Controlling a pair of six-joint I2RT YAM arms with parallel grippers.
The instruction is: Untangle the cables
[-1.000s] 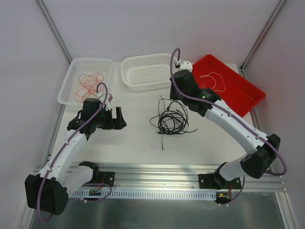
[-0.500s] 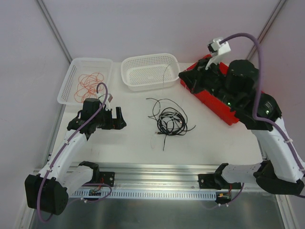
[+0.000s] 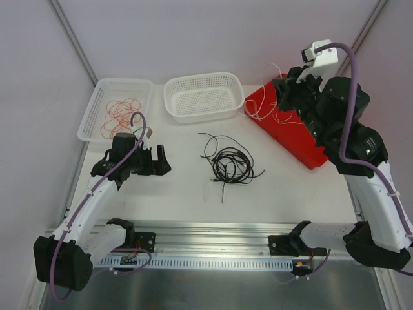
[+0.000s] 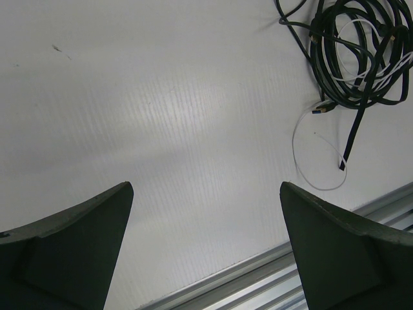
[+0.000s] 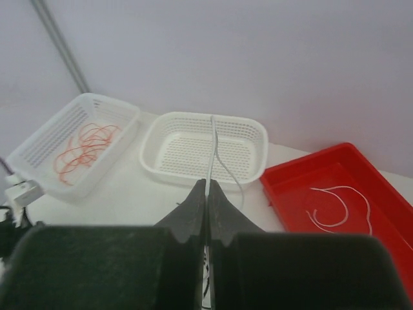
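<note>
A tangle of black cables lies mid-table; in the left wrist view it sits at the top right with a thin white wire looping out of it. My right gripper is raised over the red tray's left end, shut on a white cable that rises from its fingertips; loose white strands hang below it. Another white cable lies in the tray. Red-orange cables lie in the left basket. My left gripper is open and empty over bare table, left of the tangle.
A white perforated basket stands at the back centre, holding nothing, with the left white basket beside it. A metal rail runs along the near edge. Frame posts rise at the back corners.
My right arm has lifted from the black tangle and swung up and right to above the red tray, carrying a white cable. The left arm has not moved.
</note>
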